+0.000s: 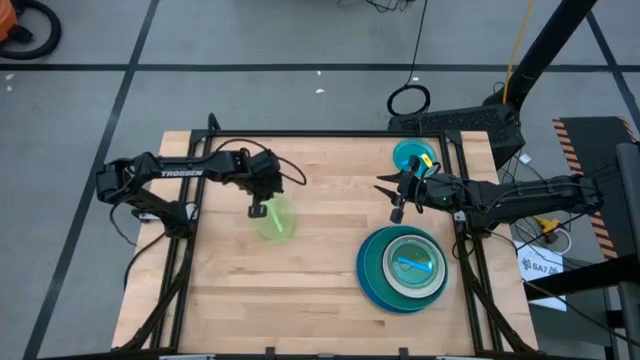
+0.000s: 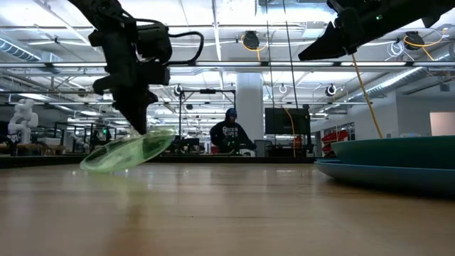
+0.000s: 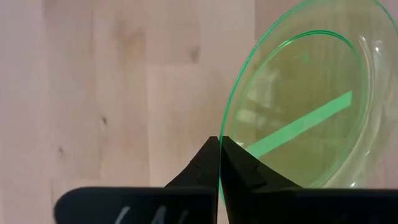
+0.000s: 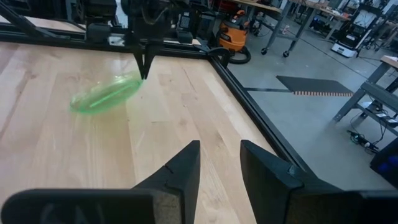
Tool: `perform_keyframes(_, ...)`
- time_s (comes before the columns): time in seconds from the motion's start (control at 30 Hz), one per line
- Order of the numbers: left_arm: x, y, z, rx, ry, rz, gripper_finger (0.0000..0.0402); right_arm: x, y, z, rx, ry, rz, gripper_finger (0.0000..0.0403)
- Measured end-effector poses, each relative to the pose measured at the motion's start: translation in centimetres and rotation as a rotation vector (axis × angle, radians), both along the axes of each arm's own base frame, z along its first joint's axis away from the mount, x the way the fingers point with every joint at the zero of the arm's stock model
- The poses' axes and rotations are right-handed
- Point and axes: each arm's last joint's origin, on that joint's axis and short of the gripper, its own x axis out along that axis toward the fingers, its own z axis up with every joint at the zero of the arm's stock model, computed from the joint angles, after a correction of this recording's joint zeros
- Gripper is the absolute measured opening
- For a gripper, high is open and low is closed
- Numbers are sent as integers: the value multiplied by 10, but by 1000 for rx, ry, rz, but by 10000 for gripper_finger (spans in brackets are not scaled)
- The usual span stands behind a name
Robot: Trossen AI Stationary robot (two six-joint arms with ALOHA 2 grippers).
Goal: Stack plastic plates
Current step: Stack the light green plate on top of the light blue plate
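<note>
The stack (image 1: 402, 270) on the tabletop (image 1: 320, 250) is well along: a teal and a blue large plate with smaller ones nested on top, perhaps three, hard to count from above. Two plates remain: the green plate (image 1: 274, 218), tilted off the wood with its rim pinched in the left claw (image 3: 219, 163), and a cyan plate (image 1: 411, 154) at the far edge. The right claw (image 4: 219, 165) hovers narrowly parted, empty, near it.

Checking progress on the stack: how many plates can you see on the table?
5, maybe more hidden: lime green plate pinched by the left gripper; cyan plate at the far right; a stack of blue plate, teal plate and white plate near right.
</note>
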Motion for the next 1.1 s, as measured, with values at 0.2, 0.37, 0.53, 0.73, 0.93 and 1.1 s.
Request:
perform_keyframes(0.2,9,-5,3,-9,-79,57,5,0,0,0,1,0,0,107)
perform_keyframes(0.37,21,-10,8,1,-187,63,5,0,0,0,0,0,0,107)
perform_keyframes(0.53,31,-11,14,50,-289,106,5,0,0,0,-1,0,-1,107)
perform_keyframes(0.73,48,-5,32,169,-532,199,5,0,-5,2,24,-39,-35,107)
perform_keyframes(0.93,57,-2,49,204,-727,210,5,5,-8,9,67,-147,-63,107)
perform_keyframes(1.1,62,-4,58,218,-828,207,5,14,-9,9,52,-181,-58,107)
